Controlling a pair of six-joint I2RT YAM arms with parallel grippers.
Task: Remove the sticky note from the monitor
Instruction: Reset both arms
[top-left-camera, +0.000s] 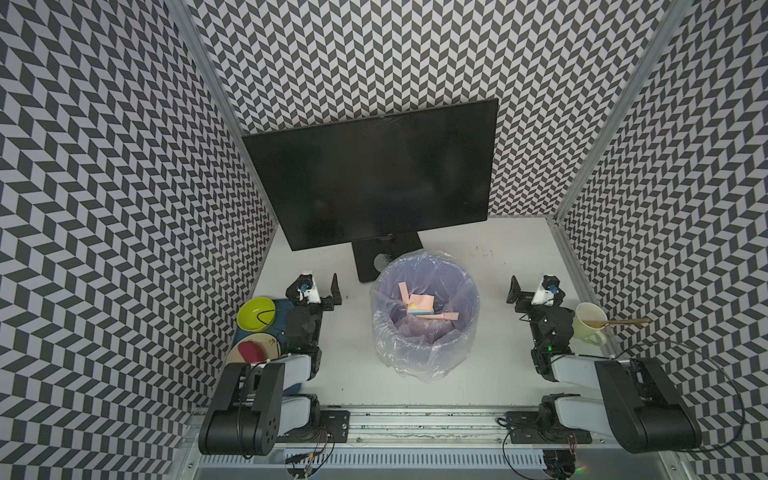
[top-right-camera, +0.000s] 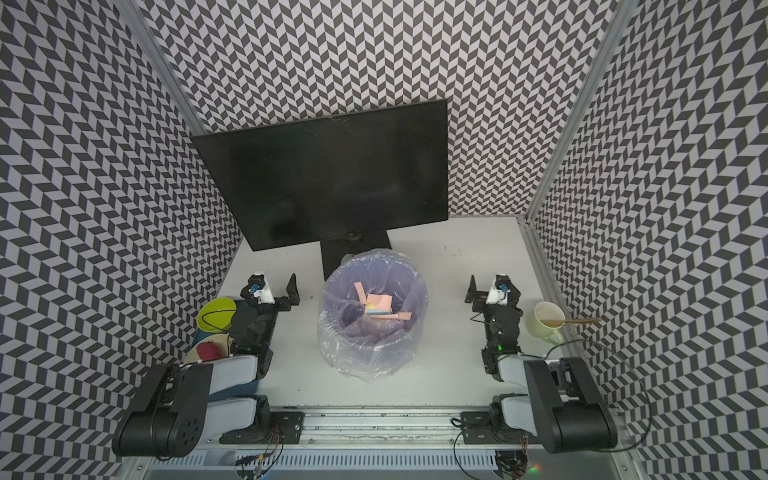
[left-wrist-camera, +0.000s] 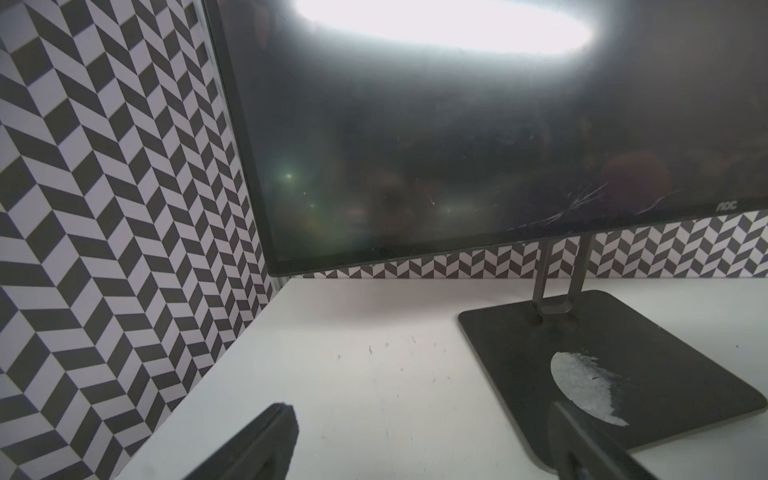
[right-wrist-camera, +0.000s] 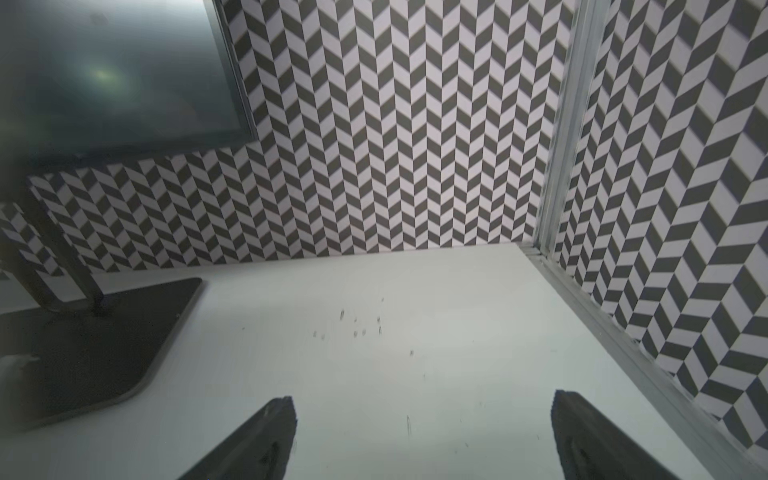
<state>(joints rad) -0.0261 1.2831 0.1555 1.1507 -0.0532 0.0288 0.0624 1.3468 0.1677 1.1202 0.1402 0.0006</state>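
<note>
The monitor stands at the back left on a flat black base, its dark screen bare; no sticky note shows on it in any view. Pink and yellow sticky notes lie inside the bin. My left gripper rests low, left of the bin, open and empty, facing the screen. On the bin's right, my right gripper is also open and empty, over bare table, with the monitor's edge off to one side.
A bag-lined waste bin stands mid-table before the monitor base. Beside the left arm are a green bowl and a plate with a red thing. A pale mug with a spoon is by the right arm. Patterned walls close in three sides.
</note>
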